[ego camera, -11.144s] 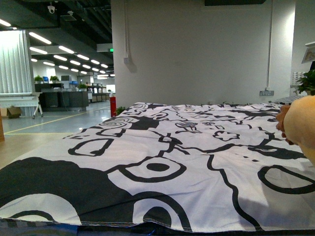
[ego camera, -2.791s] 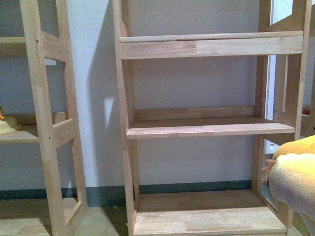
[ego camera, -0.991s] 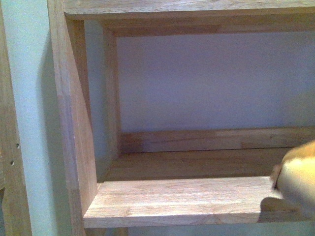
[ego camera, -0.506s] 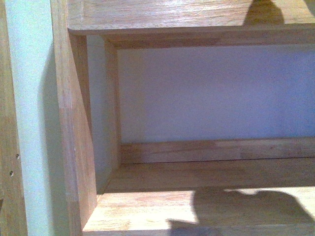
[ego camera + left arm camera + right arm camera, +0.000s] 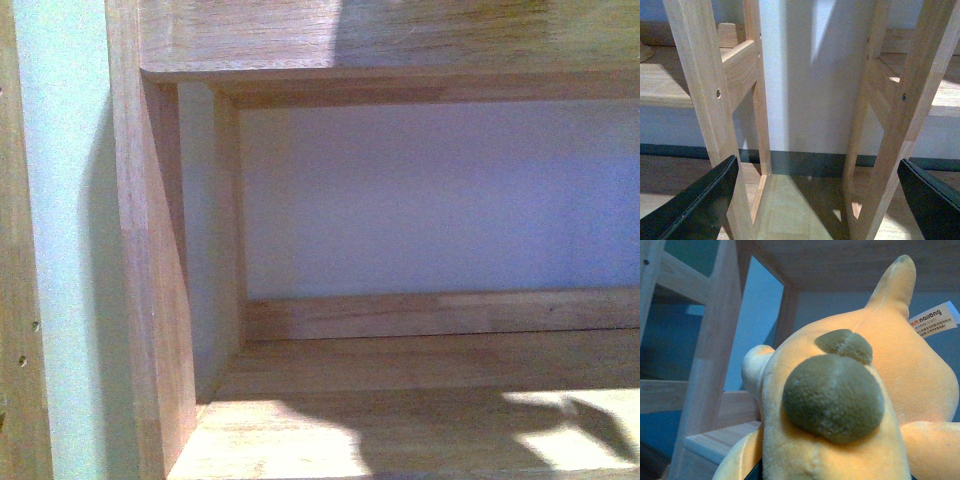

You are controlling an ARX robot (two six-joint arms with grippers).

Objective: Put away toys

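**Right end effector.** In the right wrist view, the plush toy (image 5: 850,405) is filling most of the frame, from the centre to the lower right. Its fuzzy orange-yellow body is showing two rounded olive-brown patches and a pointed part reaching toward the upper right. A white label (image 5: 935,319) is projecting from the toy at the right edge. The right end effector (image 5: 835,476) is almost entirely hidden. Only thin dark slivers are showing at the bottom edge, one on each side of the toy's body, so the toy is sitting between them and the unit is gripping it. The contact faces are not visible. The toy is hanging beneath the underside of a shelf board (image 5: 830,260) running across the top of the frame, with a wooden upright (image 5: 715,340) at the left.

**Left end effector.** In the left wrist view, the left end effector (image 5: 816,165) is standing wide apart. Its dark fingers (image 5: 700,210) are occupying the lower left and lower right corners. Nothing is lying between them and they are touching nothing. Beyond them, two shelf frames (image 5: 697,75) are flanking a pale wall (image 5: 810,75), a dark baseboard (image 5: 805,161) and the floor (image 5: 790,200).

**Front view.** The camera is facing one shelf compartment at close range. The lower board (image 5: 400,430) is carrying patches of light and shadow along the bottom of the frame.
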